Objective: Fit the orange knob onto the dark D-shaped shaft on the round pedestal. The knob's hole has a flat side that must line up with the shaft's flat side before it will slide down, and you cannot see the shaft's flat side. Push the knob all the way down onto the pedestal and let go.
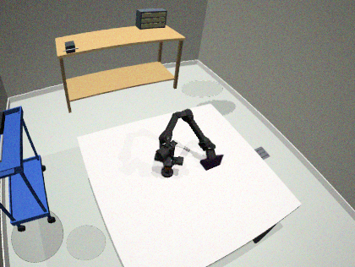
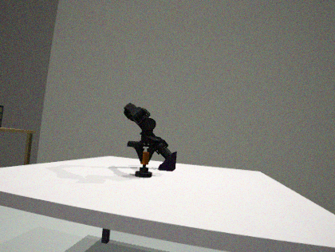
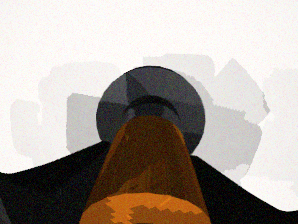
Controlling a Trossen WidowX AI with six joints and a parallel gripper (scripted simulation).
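Note:
The orange knob (image 2: 145, 158) (image 3: 145, 172) is upright between the fingers of my gripper (image 2: 145, 155) (image 3: 148, 157), which is shut on it. The round dark pedestal (image 1: 167, 174) (image 2: 143, 175) (image 3: 112, 112) stands on the table directly below. In the exterior view, a short dark piece, the shaft or its collar (image 2: 143, 169), shows between the knob's lower end and the pedestal, so the knob is above the pedestal's base. In the wrist view the knob's lower end covers the shaft's top. Whether the shaft is inside the hole, and both flat sides, cannot be seen.
The white table (image 1: 190, 220) (image 2: 215, 199) carries the arm, whose dark base (image 1: 212, 162) (image 2: 168, 163) stands beside the pedestal. A wooden bench (image 1: 114, 38) and a blue cart (image 1: 30, 190) stand away from the table.

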